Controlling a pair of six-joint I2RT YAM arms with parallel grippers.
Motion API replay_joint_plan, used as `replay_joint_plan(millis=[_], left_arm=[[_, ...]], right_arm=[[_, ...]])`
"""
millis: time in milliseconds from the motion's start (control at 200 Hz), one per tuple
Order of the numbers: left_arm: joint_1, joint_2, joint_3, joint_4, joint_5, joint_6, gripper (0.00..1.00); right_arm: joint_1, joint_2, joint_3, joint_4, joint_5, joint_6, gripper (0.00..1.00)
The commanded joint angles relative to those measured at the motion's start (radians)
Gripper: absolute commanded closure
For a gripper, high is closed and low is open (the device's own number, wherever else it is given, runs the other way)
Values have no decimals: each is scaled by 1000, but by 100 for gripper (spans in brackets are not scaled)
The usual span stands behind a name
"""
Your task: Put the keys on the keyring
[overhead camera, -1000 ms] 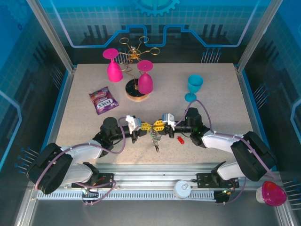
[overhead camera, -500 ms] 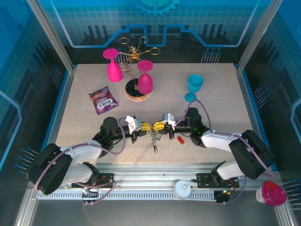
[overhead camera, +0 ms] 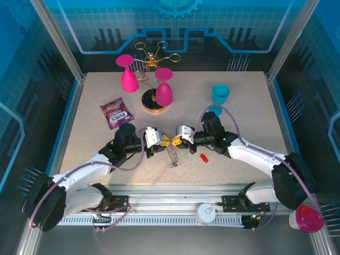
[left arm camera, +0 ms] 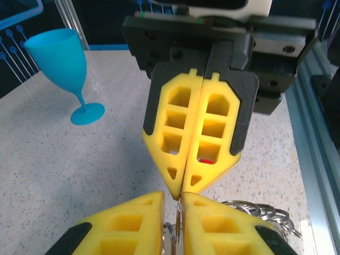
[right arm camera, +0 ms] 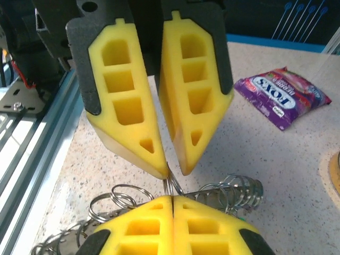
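Mid-frame in the top view, the left gripper (overhead camera: 167, 143) and right gripper (overhead camera: 175, 143) meet tip to tip on one thin keyring wire (right arm camera: 170, 183). The right jaws are pressed flat together on it. The left jaws stand a sliver apart around it, and I cannot tell whether they grip. The keys (overhead camera: 172, 155) trail from there toward the bottom edge. A red-tagged key (overhead camera: 203, 157) lies loose just to the right, nearer the right arm, seemingly unobstructed. The blue goblet (overhead camera: 220, 94) and candy packet (overhead camera: 117, 113) sit well apart.
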Motion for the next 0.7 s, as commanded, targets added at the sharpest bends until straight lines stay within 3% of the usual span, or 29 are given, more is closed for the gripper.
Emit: replay_joint_plan(millis=[0, 80, 135, 265, 400, 500, 570, 595, 695], left_arm=[[-6, -5, 56, -200, -1, 115, 84], [-4, -4, 67, -230, 0, 134, 87], [-5, -7, 58, -220, -5, 131, 100], [-4, -9, 33, -139, -61, -4, 100], [-4, -9, -19, 2, -113, -206, 90], [-4, -8, -14, 5, -176, -318, 81], [-5, -12, 1, -14, -219, -381, 75], [-6, -13, 10, -27, -237, -406, 73], [-6, -3, 64, -114, -297, -488, 66]], right_arm=[[27, -27, 61, -169, 34, -75, 100], [38, -29, 72, -159, 39, -68, 100], [40, -29, 71, -152, 39, -55, 100], [25, -26, -9, -59, 89, 16, 100], [8, -32, -59, 42, 196, 145, 100], [-7, -41, -64, 29, 376, 312, 100], [-27, -50, -67, -29, 432, 401, 100], [-29, -53, -73, -45, 485, 452, 94], [-47, -60, -67, -164, 604, 602, 87]])
